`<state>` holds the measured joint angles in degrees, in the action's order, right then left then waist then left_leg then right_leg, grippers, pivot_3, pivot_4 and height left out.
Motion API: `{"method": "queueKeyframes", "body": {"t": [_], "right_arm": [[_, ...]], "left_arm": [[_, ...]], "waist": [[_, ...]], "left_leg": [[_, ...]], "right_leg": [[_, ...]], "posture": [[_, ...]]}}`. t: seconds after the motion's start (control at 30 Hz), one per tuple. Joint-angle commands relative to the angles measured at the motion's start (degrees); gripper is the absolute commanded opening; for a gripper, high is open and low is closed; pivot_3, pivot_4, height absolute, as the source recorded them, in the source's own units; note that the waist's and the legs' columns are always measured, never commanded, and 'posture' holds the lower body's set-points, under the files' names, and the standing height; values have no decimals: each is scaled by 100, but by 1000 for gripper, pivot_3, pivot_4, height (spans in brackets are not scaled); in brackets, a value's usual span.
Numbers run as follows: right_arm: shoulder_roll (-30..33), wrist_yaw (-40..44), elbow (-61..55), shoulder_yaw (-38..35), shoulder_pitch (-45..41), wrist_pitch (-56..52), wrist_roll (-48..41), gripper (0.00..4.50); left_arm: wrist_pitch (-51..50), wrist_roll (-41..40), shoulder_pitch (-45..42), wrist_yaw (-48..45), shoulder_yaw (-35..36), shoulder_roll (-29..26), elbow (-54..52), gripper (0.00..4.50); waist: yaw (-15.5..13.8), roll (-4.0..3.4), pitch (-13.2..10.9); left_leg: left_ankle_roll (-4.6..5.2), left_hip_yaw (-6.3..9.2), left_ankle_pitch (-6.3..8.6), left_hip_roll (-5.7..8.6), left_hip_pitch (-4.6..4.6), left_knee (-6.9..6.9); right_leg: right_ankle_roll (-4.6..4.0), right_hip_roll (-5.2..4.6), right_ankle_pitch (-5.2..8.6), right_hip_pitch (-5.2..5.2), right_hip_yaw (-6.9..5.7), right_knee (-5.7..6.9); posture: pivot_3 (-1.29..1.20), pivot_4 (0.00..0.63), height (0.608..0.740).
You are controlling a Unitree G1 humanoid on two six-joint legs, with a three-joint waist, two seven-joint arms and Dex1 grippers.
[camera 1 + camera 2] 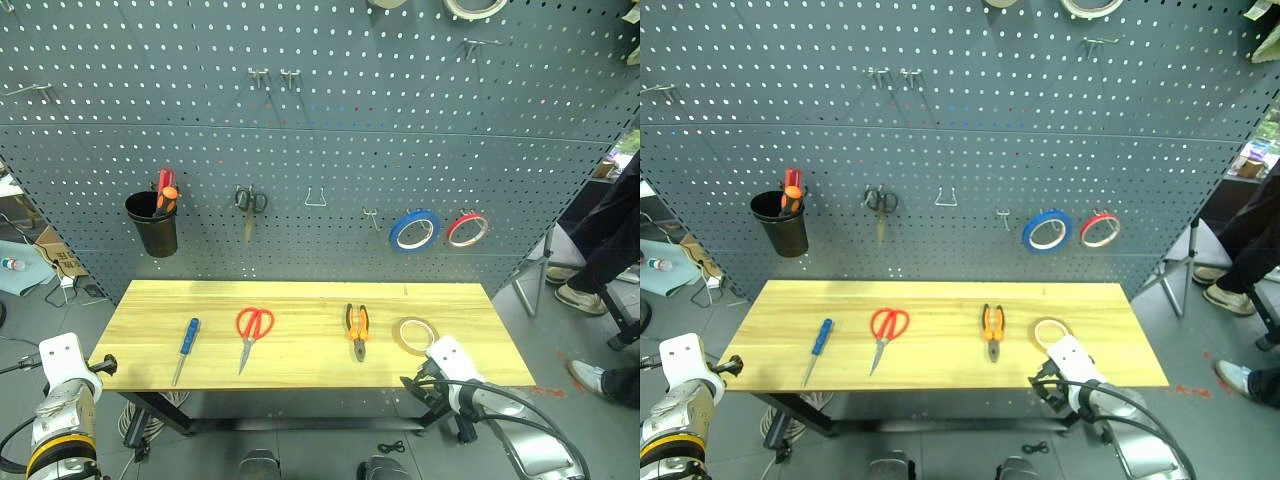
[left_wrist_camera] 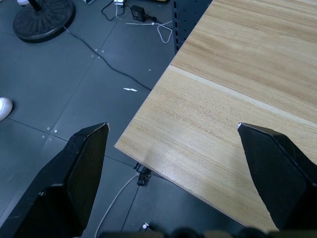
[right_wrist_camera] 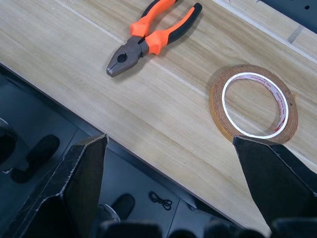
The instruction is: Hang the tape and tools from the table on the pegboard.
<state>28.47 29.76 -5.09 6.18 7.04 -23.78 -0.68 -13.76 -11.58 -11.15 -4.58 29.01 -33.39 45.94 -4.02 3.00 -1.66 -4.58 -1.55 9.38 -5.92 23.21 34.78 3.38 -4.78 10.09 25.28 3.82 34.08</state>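
Tape (image 1: 414,334) flat on the counter (image 1: 310,360), toward its right end, about midway between the front and back edges. Tan ring, white inner core. Pliers (image 1: 357,330) just left of it, apart, orange-and-black handles toward the pegboard (image 1: 320,120), nose toward the front edge. Red-handled scissors (image 1: 251,333) further left, mid-counter, blades pointing to the front. Blue-handled screwdriver (image 1: 185,349) left of those, tip toward the front edge. All four lie flat and separate.

Right claw (image 3: 168,144) hovers over the front edge of the counter, just in front of the tape; fingers spread wide, nothing between them. In the right wrist view one finger (image 3: 270,173) overlaps the near side of the tape ring; can't tell if it touches.

Left claw (image 2: 173,134) is at the counter's front-left corner, fingers fully apart, empty, wood and floor visible between them.

Pegboard behind the counter: black cup (image 1: 152,222) with red and orange handles sticking out at left, dark scissors (image 1: 250,203) hanging right of it, then bare hooks, then blue roll (image 1: 413,230) and red roll (image 1: 467,229) side by side. Another pale roll (image 1: 476,8) at the top edge.

A person's legs (image 1: 600,240) at far right.
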Motion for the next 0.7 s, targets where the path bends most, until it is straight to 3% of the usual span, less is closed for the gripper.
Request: {"method": "queueKeyframes", "body": {"t": [0.03, 0.13, 0.33, 0.57, 0.7], "right_arm": [[44, -13, -135, -108, -89, 45, 1, 4500], [63, -30, -265, -187, -82, -18, -34, 4500], [272, 95, -558, -376, -316, -243, -114, 4500], [906, 662, -465, -338, -1202, -447, -105, 4500], [1271, 1192, 149, -143, -1798, -372, -58, 4500]], "left_arm": [[119, 6, -91, -9, -19, -130, -91, 4424], [52, -142, 33, -124, 101, -153, -531, 4424], [-316, -478, 711, -928, -5, -195, -2443, 4424], [-882, -923, 1278, -2431, -931, -462, -5300, 4424], [-1204, -1308, 1130, -3367, -1599, -781, -6302, 4424]], "waist": [[0, 0, 0], [3, 0, -1], [18, -2, -52], [-22, -2, -460], [2, -14, -742]], "left_leg": [[0, 0, 0, 0, 0, 0], [0, 0, 0, 0, 0, 0], [0, 0, 0, -5, 1, 0], [1, -1, 0, -2, 19, 28], [3, 0, -2, 1, 31, 41]], "right_leg": [[0, 0, 0, 0, 0, 0], [0, 0, 0, 1, 0, 0], [-3, -1, 2, 7, 0, 0], [-7, -11, 4, 43, 2, 0], [-8, -10, 4, 24, 11, 1]], "posture": [[160, 9, 740], [156, 17, 740], [176, 76, 740], [174, 182, 740], [163, 236, 740]]}}
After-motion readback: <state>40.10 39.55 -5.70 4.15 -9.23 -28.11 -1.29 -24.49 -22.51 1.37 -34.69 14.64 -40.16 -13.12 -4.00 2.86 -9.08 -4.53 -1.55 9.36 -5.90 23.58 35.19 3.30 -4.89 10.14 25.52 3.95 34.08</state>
